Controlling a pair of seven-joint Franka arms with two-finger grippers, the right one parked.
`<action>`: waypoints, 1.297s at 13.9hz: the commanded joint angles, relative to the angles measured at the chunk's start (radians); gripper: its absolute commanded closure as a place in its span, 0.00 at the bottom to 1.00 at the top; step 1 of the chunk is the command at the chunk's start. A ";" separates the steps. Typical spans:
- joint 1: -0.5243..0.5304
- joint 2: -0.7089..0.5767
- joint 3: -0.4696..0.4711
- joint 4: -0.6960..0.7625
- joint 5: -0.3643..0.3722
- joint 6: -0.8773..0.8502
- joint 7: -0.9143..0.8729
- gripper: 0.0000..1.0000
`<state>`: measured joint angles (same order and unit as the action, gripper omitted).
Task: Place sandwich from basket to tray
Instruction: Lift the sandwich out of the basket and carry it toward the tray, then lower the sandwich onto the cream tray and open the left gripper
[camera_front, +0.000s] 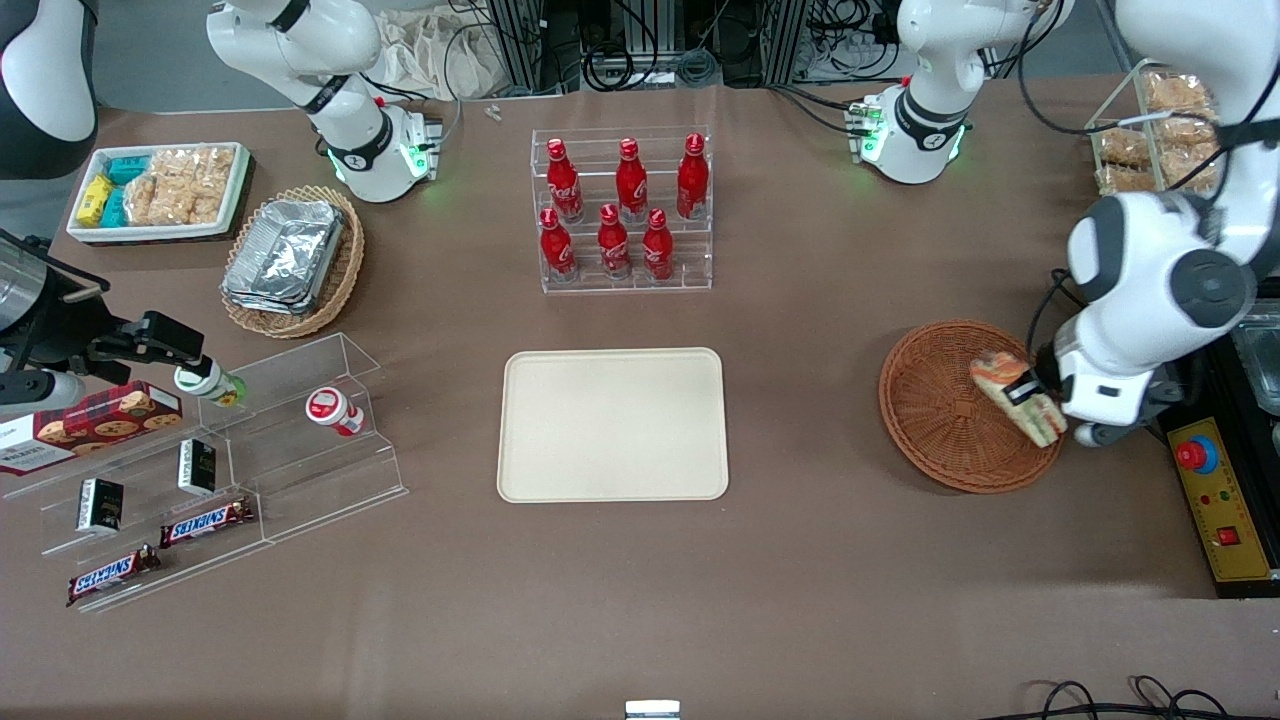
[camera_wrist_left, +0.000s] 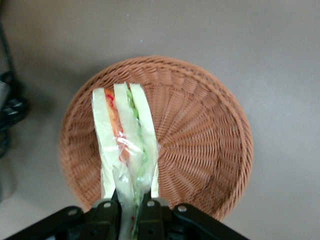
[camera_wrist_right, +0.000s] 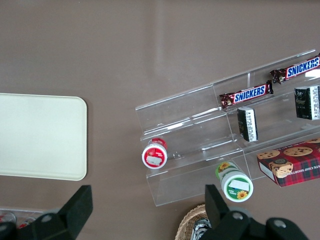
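Brown cloth covers the desk (camera_front: 800, 560), wide enough to keep source and goal well apart. Cream and bare, the tray (camera_front: 612, 424) lies flat at the centre of the front view, open for a drop from above. At the right of that view sits the wicker basket (camera_front: 925, 410), shallow so its contents are easy to reach. Above its rim hangs the sandwich (camera_front: 1018, 398), tilted, lifted clear of the weave. The gripper (camera_wrist_left: 131, 207) is clamped across the wedge's middle, pinching the bread layers.
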<state>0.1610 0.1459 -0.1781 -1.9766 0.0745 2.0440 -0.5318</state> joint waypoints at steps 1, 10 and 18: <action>-0.009 0.027 -0.033 0.206 -0.062 -0.216 0.055 0.98; -0.226 0.274 -0.287 0.544 -0.064 -0.291 0.064 0.94; -0.415 0.529 -0.285 0.539 0.007 0.043 0.038 0.95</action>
<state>-0.2229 0.6110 -0.4671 -1.4826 0.0576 2.0522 -0.4737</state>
